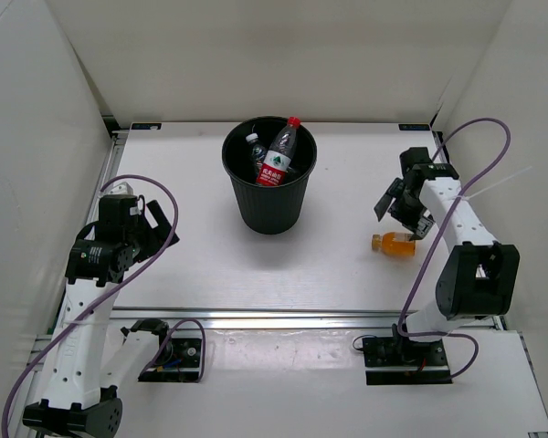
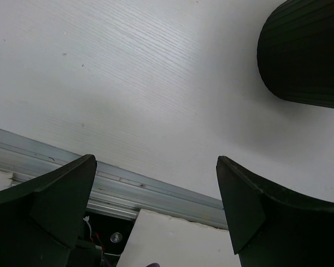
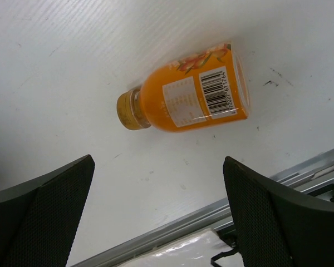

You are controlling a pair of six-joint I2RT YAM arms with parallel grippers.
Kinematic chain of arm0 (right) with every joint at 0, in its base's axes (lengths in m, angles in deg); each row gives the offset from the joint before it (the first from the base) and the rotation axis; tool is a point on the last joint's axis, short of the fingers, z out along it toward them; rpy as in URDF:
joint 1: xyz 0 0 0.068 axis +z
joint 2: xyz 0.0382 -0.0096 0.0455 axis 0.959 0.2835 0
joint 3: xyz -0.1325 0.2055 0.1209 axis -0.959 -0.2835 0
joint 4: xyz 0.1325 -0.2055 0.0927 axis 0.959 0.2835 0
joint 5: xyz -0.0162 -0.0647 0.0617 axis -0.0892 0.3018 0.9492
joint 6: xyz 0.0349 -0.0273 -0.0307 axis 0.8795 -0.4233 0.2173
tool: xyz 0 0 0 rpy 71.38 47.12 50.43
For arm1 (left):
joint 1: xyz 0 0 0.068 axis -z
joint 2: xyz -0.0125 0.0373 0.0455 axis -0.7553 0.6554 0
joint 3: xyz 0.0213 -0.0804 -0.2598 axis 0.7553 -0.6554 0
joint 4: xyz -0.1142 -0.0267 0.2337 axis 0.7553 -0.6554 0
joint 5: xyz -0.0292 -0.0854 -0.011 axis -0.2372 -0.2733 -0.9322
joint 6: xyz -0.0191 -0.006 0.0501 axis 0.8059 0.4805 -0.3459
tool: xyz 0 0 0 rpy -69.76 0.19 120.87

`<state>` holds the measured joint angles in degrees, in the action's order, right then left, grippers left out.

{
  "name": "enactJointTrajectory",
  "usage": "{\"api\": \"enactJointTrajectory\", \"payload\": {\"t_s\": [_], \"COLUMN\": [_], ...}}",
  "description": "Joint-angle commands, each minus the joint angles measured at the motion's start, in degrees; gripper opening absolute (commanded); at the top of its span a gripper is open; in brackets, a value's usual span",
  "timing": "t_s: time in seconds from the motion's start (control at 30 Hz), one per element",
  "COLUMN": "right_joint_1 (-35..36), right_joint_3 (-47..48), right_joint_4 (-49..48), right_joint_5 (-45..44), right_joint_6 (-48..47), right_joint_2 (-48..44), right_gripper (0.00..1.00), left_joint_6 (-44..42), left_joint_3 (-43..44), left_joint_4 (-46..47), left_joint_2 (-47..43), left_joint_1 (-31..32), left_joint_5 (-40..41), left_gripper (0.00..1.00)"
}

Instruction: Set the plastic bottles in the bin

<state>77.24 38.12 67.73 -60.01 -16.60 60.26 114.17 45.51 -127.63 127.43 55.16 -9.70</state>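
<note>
Nearest the top cam were the two arms. The L gripper (image 2: 156, 161) hung high over the table (image 1: 201, 265) on the left side. Its jaws were wide apart w/ nothing btwn them, just bare table under it.

In the middle stood the bin (image 1: 269, 208), upright. The red-label bottle (image 1: 279, 160) poked up out of it, leaning on the rim. A 2nd clear bottle (image 1: 254, 146) sat beside it inside. Deeper in was too dark to tell.

On the right, the orange bottle (image 3: 189, 97) lay on its side on the table, well apart from the bin, cap pointing toward the bin. The R gripper (image 3: 158, 161) hovered just above it, jaws wide apart, holding nothing & not touching it.

So prob. most of the job was done: no other bottle showed on the table. Only the orange one was left to grab and drop in.
</note>
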Motion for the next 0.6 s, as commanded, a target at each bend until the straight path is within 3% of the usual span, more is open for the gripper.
{"api": "enactJointTrajectory", "payload": {"t_s": [0.0, 0.57], "right_joint_1": [-1.7, -6.1], "right_joint_3": [-0.2, 3.5], "right_joint_4": [2.4, 6.9], "right_joint_5": [2.8, 2.5], "right_joint_6": [5.4, 24.1], "right_joint_2": [0.7, 11.3], "right_gripper": [1.00, 1.00], "left_joint_6": [0.0, -0.5], "left_joint_3": [-0.4, 0.2], "left_joint_4": [1.2, -0.4], "left_joint_2": [-0.3, 0.3], "left_joint_1": [0.1, 0.1], "left_joint_5": [-0.7, -0.7], "left_gripper": [1.00, 1.00]}}
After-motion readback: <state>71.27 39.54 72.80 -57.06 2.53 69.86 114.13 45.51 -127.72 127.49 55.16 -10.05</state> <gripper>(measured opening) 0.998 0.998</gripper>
